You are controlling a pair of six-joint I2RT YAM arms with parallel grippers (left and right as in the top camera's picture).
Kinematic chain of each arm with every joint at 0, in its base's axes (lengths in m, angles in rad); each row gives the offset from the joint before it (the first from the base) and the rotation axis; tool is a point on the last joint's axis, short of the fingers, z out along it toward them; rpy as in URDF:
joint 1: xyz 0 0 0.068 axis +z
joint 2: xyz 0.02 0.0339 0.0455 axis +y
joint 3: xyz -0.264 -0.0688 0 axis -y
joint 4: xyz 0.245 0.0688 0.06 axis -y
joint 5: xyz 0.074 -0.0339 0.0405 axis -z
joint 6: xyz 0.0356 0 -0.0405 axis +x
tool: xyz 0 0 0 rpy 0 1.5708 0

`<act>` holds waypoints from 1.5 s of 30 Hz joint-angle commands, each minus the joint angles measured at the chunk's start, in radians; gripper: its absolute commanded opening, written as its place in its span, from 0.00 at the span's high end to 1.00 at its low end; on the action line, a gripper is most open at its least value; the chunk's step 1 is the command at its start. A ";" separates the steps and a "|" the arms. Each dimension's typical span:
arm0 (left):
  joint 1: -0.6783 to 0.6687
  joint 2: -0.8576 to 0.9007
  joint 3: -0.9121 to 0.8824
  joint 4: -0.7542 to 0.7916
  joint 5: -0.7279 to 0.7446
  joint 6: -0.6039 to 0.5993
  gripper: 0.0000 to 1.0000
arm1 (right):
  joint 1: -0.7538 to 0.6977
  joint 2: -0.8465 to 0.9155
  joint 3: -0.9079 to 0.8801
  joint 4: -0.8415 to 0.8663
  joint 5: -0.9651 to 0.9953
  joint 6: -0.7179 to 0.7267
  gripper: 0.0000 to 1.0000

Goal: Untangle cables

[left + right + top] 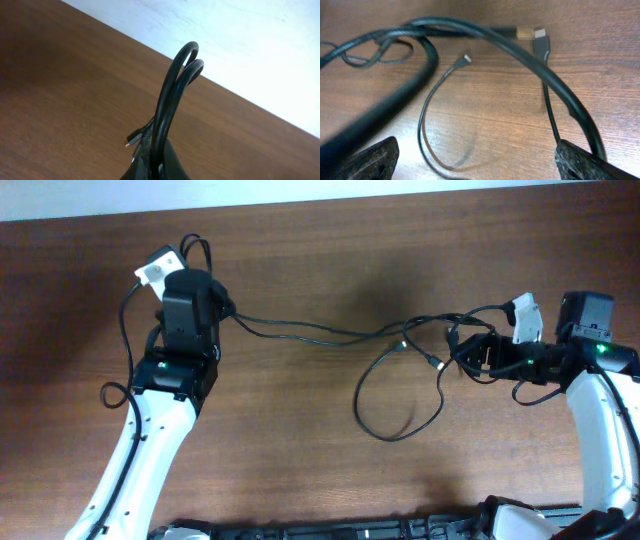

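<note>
The left end effector (152,166) is pressed together on a doubled bend of black cord. In the left wrist view two strands rise side by side from between its fingers (175,169) and curve over in a tight hairpin (186,60). A small plug (131,141) sticks out just beside the grip, above the brown wooden desk (60,90). Past the desk's far edge is a pale wall (240,45).

From above, this end effector sits at the far left of the desk, and the cables (320,332) run out of it to the right — thin black strands crossing the middle close together. At centre-right they drop into one wide, loose loop (398,405) lying flat on the wood, with a short plug end (432,363) at its upper side.

The right end effector (475,152) stands wide apart, its two dark fingers (372,160) at the lower corners of the right wrist view. Ahead of them cords lie on the desk:
- a thin one ending in a little connector (466,58)
- a gold-toned plug (526,32) near the top
- a loose twist of thin strands (380,50) at upper left

A thicker black cord (540,65) arcs across toward the right-hand finger — whether it touches that finger cannot be told. Overhead, this end effector lies at the right side of the desk, at the cables' right end.
</note>
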 commanded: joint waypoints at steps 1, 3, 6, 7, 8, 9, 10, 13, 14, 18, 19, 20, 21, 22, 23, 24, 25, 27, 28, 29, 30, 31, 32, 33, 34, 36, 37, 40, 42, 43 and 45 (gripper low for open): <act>0.007 -0.015 0.009 0.002 -0.079 -0.032 1.00 | -0.006 0.000 0.006 -0.040 -0.021 -0.106 0.01; 0.007 -0.015 0.009 0.002 -0.045 -0.032 1.00 | -0.006 0.000 0.006 -0.051 -0.021 -0.115 0.01; 0.007 -0.015 0.009 -0.010 0.127 -0.027 1.00 | -0.007 0.000 0.006 -0.011 -0.020 -0.111 0.01; 0.007 -0.015 0.009 -0.014 0.140 -0.024 1.00 | -0.007 0.000 0.006 -0.006 -0.018 -0.107 0.01; 0.007 -0.015 0.009 -0.020 0.139 -0.024 1.00 | -0.007 0.000 0.006 -0.006 0.000 -0.106 0.01; 0.007 -0.015 0.009 -0.021 0.133 -0.024 1.00 | -0.007 0.000 0.006 -0.006 0.043 -0.076 0.01; 0.007 -0.015 0.009 -0.020 0.109 -0.025 1.00 | -0.007 0.000 0.006 -0.010 0.093 -0.040 0.01; 0.007 -0.015 0.009 -0.019 -0.077 -0.199 1.00 | -0.007 0.000 0.006 -0.014 0.253 0.071 0.01; 0.007 -0.015 0.009 -0.012 -0.153 -0.290 1.00 | -0.007 0.000 0.006 -0.013 0.337 0.132 0.01; 0.007 -0.015 0.009 0.053 -0.340 -0.372 1.00 | -0.006 0.000 0.006 -0.006 0.370 0.171 0.01; 0.007 -0.015 0.009 0.059 -0.365 -0.371 1.00 | -0.006 0.000 0.006 -0.004 0.341 0.170 0.01; 0.007 -0.015 0.009 0.059 -0.365 -0.371 1.00 | -0.006 0.000 0.006 0.000 0.326 0.170 0.01; 0.007 -0.015 0.009 0.055 -0.354 -0.362 1.00 | -0.006 0.000 0.006 0.003 0.302 0.170 0.01; 0.007 -0.015 0.009 0.056 -0.314 -0.306 1.00 | -0.006 0.000 0.006 0.005 0.273 0.170 0.01; 0.007 -0.015 0.009 0.055 -0.253 -0.248 1.00 | -0.006 0.000 0.009 0.006 0.253 0.170 0.01; 0.007 -0.015 0.009 0.055 -0.111 -0.138 1.00 | -0.006 0.000 0.028 0.000 0.248 0.171 0.01; 0.007 -0.015 0.009 0.054 -0.006 -0.067 1.00 | -0.006 0.000 0.044 -0.011 0.245 0.171 0.01; 0.007 -0.015 0.009 0.023 0.249 0.084 1.00 | -0.006 0.000 0.100 -0.058 0.244 0.179 0.01; 0.006 -0.015 0.009 -0.017 0.382 0.130 1.00 | -0.006 0.000 0.132 -0.092 0.244 0.179 0.01; 0.002 -0.015 0.009 -0.082 0.515 0.168 1.00 | -0.006 0.000 0.172 -0.143 0.239 0.179 0.01; -0.008 -0.015 0.009 -0.129 0.549 0.204 1.00 | -0.006 0.000 0.195 -0.174 0.223 0.179 0.01; -0.028 -0.015 0.009 -0.175 0.554 0.261 1.00 | -0.006 0.000 0.227 -0.224 0.204 0.179 0.01; -0.044 -0.016 0.009 -0.195 0.554 0.289 1.00 | -0.006 0.000 0.243 -0.249 0.207 0.179 0.01; -0.064 -0.019 0.012 -0.212 0.554 0.304 1.00 | -0.006 0.000 0.259 -0.267 0.212 0.178 0.01; -0.084 -0.024 0.028 -0.227 0.554 0.312 1.00 | -0.006 0.000 0.287 -0.297 0.212 0.178 0.01; -0.105 -0.030 0.117 -0.280 0.553 0.365 1.00 | -0.006 -0.002 0.328 -0.336 0.211 0.179 0.01; -0.107 -0.030 0.180 -0.311 0.555 0.383 1.00 | -0.006 -0.002 0.345 -0.349 0.211 0.179 0.01; -0.107 -0.029 0.371 -0.377 0.638 0.423 1.00 | -0.006 -0.002 0.375 -0.380 0.211 0.179 0.01; -0.107 -0.029 0.509 -0.380 0.714 0.444 1.00 | -0.006 -0.002 0.379 -0.389 0.211 0.179 0.01; -0.107 -0.029 0.541 -0.380 0.720 0.444 1.00 | -0.006 -0.002 0.379 -0.391 0.211 0.178 0.01; -0.107 -0.029 0.590 -0.355 0.770 0.444 0.50 | -0.006 -0.002 0.379 -0.392 0.211 0.178 0.01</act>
